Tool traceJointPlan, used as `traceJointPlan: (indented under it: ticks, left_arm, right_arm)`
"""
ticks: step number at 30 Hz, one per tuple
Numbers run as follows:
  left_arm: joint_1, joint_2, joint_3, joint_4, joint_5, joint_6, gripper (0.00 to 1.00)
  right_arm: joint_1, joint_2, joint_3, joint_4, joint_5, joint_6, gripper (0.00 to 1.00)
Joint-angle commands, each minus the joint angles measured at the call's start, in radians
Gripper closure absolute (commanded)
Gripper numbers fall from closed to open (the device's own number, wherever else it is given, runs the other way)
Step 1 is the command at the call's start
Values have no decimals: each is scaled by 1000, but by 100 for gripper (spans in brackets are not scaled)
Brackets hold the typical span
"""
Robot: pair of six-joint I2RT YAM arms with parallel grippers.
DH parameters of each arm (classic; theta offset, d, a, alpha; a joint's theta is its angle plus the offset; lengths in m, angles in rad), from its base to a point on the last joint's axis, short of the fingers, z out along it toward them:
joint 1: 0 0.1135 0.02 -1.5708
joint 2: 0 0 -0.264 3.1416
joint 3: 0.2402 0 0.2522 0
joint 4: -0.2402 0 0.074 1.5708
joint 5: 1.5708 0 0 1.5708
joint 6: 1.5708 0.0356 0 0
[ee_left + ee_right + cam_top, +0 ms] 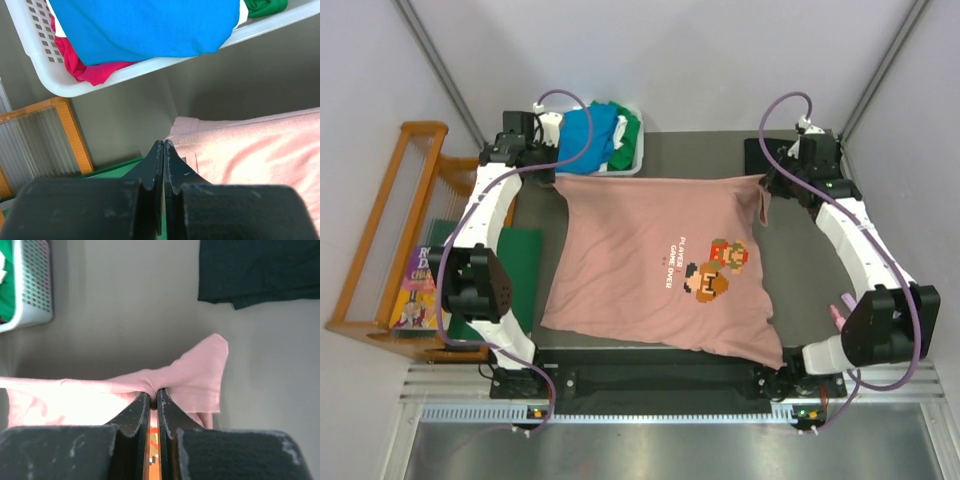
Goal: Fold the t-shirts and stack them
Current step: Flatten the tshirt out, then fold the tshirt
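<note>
A dusty-pink t-shirt (650, 260) with an orange-brown pixel print lies spread on the table, its far edge pulled straight between my two grippers. My left gripper (552, 180) is shut at the shirt's far-left corner. In the left wrist view the cloth (250, 150) meets the closed tips (164, 144) on their right side. My right gripper (766, 185) is shut on the far-right corner. The right wrist view shows pink cloth (190, 375) bunched between the tips (153, 392). A black shirt (260, 270) lies folded at the far right.
A white basket (640, 140) at the back holds a blue shirt (588, 135), a green one (628, 130) and a red one (85, 70). A dark-green board (520, 265) lies left of the pink shirt. A wooden rack (380, 240) and a book (415, 290) stand at far left.
</note>
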Motion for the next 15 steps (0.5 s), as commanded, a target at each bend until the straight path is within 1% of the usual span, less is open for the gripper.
traceJointPlan:
  ticks: [1,9,13,15]
  left_arm:
    - [6,-41,20,41,-47,23,100]
    - [6,14,86,29,-87,-3,100]
    - [6,46,152,8,-105,-17,100]
    - [6,71,181,-9,-137,-32,100]
  right_arm:
    - [-9,36,69,-1,62,-21,100]
    - [-10,189,201,-32,67,-38,100]
    - [-10,251,283,-51,76,-53,100]
    - [-10,268,316,-62,81,-58,100]
